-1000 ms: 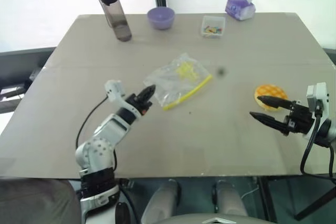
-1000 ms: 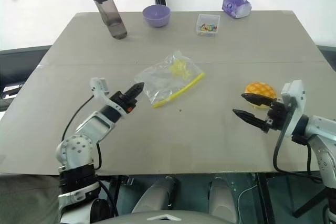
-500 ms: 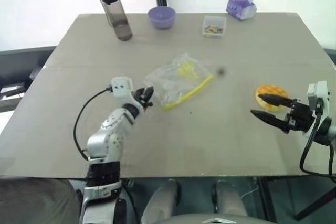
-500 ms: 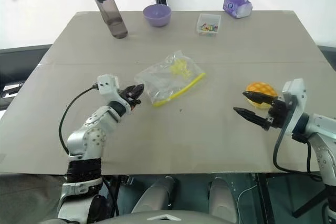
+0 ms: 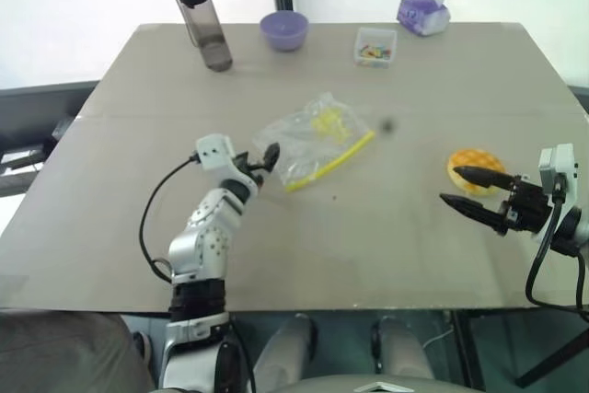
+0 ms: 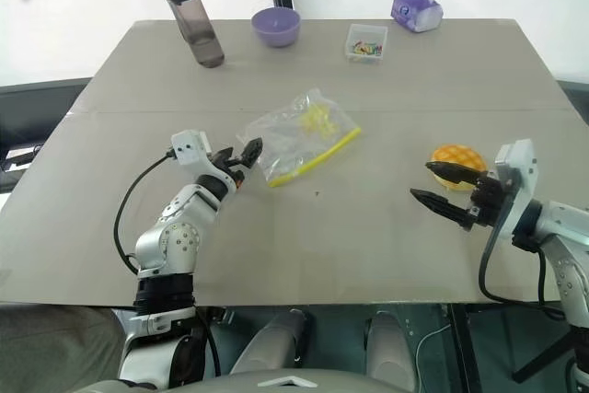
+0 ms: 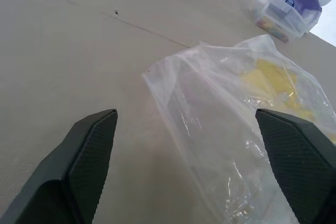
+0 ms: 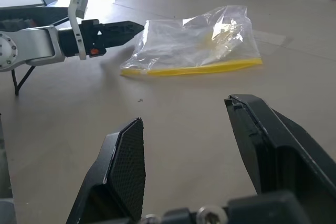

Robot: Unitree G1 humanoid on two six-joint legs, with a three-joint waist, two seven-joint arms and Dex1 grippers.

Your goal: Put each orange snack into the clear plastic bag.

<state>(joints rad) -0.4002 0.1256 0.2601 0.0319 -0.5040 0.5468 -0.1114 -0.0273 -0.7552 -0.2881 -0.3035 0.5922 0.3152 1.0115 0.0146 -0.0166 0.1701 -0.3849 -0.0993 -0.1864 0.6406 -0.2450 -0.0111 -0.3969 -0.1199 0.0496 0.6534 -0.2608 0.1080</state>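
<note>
Reaching in at the bag's (image 5: 313,143) near corner, the left gripper (image 5: 261,161) has its two black fingers spread wide, one on each side of that crinkled corner, nothing pinched between them. From the left wrist camera the fingers stand far apart with the plastic lying in the gap. The bag sits flat mid-table (image 5: 110,227), yellow strip along its edge facing the right arm. Over on the right side, the bun (image 5: 475,167) rests on the table, well apart from the bag. The right gripper (image 5: 468,188) hangs just beside the bun, fingers parted and empty, pointing across toward the bag. At the far edge stand a bottle (image 5: 204,23), a bowl (image 5: 282,30), a box (image 5: 374,46) and tissues (image 5: 422,12).
</note>
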